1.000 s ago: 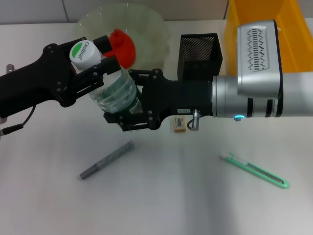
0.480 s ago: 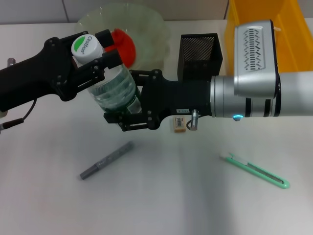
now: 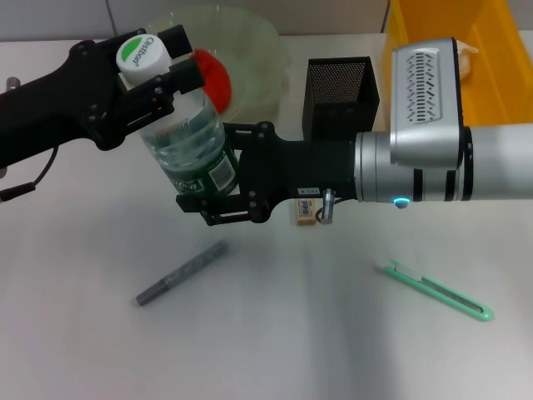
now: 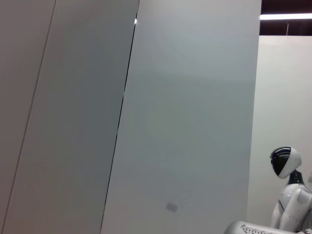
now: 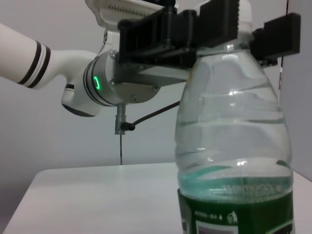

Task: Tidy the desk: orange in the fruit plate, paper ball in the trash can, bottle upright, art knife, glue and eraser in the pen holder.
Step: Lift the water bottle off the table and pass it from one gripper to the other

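The clear bottle [image 3: 185,137] with green label and white cap stands nearly upright, leaning back toward the fruit plate [image 3: 254,37]. My left gripper [image 3: 154,79] is shut on its neck just under the cap. My right gripper [image 3: 223,172] is open around its lower body at the label. In the right wrist view the bottle [image 5: 234,146] is right of centre, with the left gripper [image 5: 214,29] clamped at its top. The orange [image 3: 214,77] lies in the plate. The eraser [image 3: 306,211], grey glue [image 3: 181,273] and mint art knife [image 3: 437,292] lie on the table. The left wrist view shows a wall and a white robot.
The black mesh pen holder [image 3: 340,83] stands behind my right wrist. The yellow trash can [image 3: 495,58] is at the back right, with a pale lump [image 3: 468,52] inside that may be the paper ball. White table [image 3: 316,350] spreads in front.
The left gripper has lifted the bottle's cap end up and back, raising the bottle toward upright so its label now shows. The right gripper has stayed near the base.
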Controlling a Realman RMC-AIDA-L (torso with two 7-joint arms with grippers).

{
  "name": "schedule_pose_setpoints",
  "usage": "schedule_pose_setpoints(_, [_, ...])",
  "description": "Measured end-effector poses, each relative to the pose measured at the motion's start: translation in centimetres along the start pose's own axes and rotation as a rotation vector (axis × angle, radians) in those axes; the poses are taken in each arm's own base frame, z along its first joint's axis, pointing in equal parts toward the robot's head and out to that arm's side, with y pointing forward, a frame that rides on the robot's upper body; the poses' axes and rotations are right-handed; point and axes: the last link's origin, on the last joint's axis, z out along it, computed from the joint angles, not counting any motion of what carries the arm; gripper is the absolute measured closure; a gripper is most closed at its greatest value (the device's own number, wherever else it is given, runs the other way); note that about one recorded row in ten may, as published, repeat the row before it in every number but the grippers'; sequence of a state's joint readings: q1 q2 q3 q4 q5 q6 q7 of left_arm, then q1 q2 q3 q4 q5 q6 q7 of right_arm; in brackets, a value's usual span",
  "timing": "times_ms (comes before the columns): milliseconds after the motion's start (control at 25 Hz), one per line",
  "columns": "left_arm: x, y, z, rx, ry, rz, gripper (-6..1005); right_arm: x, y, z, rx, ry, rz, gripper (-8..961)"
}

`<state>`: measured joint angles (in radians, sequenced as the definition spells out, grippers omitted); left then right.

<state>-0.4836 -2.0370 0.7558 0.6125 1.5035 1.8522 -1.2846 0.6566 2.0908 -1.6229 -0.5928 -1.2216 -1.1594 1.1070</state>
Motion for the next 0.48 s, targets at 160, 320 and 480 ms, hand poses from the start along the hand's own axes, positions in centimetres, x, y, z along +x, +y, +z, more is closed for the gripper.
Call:
schedule_pose_setpoints(160, [0.3, -0.1, 0.1, 0.000, 0.006, -0.002, 555, 0.2, 0.0, 0.0, 0.003, 0.005, 0.008, 202])
schedule_pose_setpoints(320, [0.8, -0.2, 0.1, -0.001, 0.010, -0.004, 556, 0.4, -0.1, 0.0, 0.011, 0.012, 0.016, 202])
schedule_pose_setpoints(480, [1.1, -0.3, 0.1, -0.001, 0.012, -0.005, 556, 0.5, -0.1, -0.1, 0.013, 0.015, 0.027, 202])
